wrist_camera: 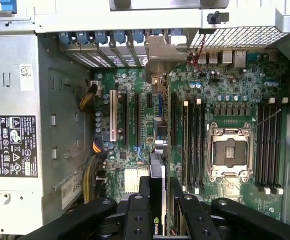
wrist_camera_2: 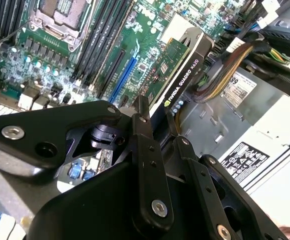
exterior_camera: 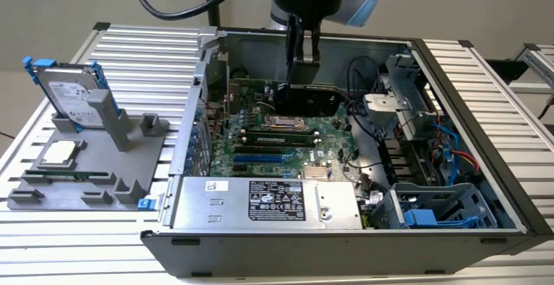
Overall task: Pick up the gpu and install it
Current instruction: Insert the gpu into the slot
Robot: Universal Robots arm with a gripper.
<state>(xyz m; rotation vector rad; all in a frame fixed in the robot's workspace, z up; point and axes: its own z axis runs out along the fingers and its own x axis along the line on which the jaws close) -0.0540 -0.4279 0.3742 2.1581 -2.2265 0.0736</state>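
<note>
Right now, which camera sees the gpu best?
The second wrist view: the gpu shows its green board and black edge, clamped in the gripper. The exterior view shows the gpu as a dark slab above the motherboard; the first wrist view, just its thin edge.

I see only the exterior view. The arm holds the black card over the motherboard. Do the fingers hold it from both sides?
Observer: Yes. In both wrist views the gpu stands on edge between the two fingers of the gripper, one on each face.
Operator: Is it lined up with the slots?
Observer: In the first wrist view its edge runs parallel to the long expansion slots.
Operator: Is anything close to it?
Observer: In the second wrist view a cable bundle curves close beside its black side; touching or not, I cannot tell.
</note>
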